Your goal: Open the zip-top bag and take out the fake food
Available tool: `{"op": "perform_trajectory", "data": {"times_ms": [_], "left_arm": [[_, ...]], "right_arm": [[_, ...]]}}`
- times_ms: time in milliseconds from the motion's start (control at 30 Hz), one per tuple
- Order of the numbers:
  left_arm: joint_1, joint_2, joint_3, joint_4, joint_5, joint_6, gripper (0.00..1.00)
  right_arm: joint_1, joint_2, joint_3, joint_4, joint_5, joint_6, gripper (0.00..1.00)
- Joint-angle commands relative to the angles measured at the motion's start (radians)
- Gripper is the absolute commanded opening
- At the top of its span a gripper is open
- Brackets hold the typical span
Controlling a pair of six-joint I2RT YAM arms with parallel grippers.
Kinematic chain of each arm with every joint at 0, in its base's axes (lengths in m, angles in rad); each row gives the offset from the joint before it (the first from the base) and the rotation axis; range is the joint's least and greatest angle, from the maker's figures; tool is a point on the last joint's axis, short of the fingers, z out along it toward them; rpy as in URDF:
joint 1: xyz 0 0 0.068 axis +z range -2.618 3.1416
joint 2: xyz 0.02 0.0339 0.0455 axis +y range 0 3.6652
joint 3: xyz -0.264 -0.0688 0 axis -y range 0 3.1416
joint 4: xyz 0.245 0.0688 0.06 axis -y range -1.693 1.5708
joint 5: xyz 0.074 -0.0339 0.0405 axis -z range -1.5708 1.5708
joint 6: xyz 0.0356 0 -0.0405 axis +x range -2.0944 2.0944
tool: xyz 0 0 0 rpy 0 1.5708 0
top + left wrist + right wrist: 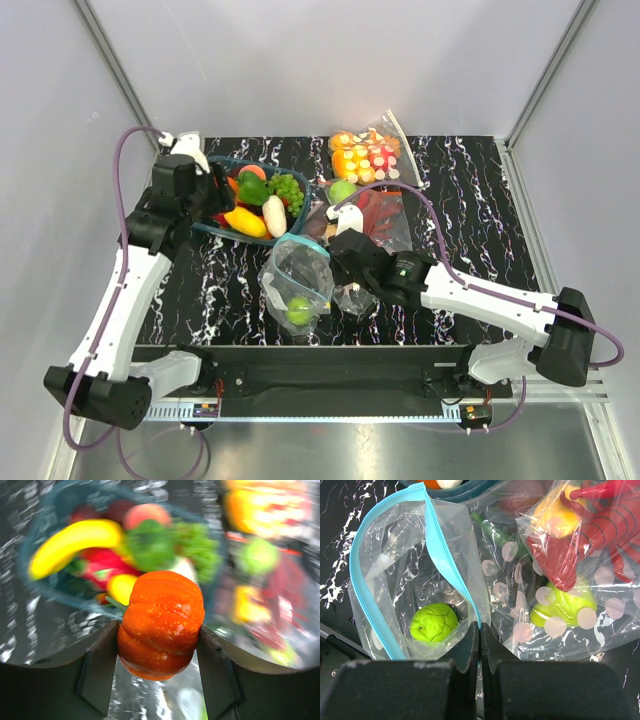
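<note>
Mostly the risk sits at the bag (395,560). The right gripper (480,630) is shut flat on a thin bit of its teal zipper rim, and slick film held that narrowly may slide out. If it does, the mouth would likely sag over the one green fruit (434,623) lying at the bottom, and reaching in would get harder. A pull on that rim could also drag the whole bag, since nothing else pins it down. The dotted bag (560,610) touches it on the right and might be tugged along.

The bag lies on the worktop (470,200) near the front, between the two arms, with its mouth towards the tray (225,159). It is clear and crinkly, its zipper parted into a wide loop and its sides slack.

Further out, the left gripper (160,645) clamps the small orange (162,622) pumpkin by its rounded, glossy sides, jaws fairly wide around it, at the left end of the tray. That ribbed curve gives little flat contact, so the pumpkin may squirt free. Released over the tray, it would probably drop in beside the banana (70,542).
</note>
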Motion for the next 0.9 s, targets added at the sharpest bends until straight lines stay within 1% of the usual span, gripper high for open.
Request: {"op": "perform_trajectory", "data": {"times_ms": [0, 100, 233, 467, 867], "left_arm": [[0.088, 0.034, -0.059, 0.140, -0.049, -0.019, 0.45], [0.127, 0.073, -0.093, 0.206, -0.059, -0.037, 0.45], [0.168, 0.151, -0.094, 0.233, -0.017, -0.056, 0.45], [0.230, 0.260, -0.102, 0.281, -0.018, -0.048, 0.45], [0.256, 0.364, -0.128, 0.307, -0.003, -0.044, 0.45]], "right_arm": [[0.000, -0.038, 0.005, 0.010, 0.034, -0.002, 0.04], [-0.002, -0.043, 0.002, 0.007, 0.041, -0.005, 0.04], [-0.002, -0.046, 0.002, 0.009, 0.045, -0.011, 0.04], [-0.002, -0.059, 0.001, 0.003, 0.046, -0.017, 0.05], [-0.002, -0.049, 0.005, 0.003, 0.051, -0.022, 0.05]]}}
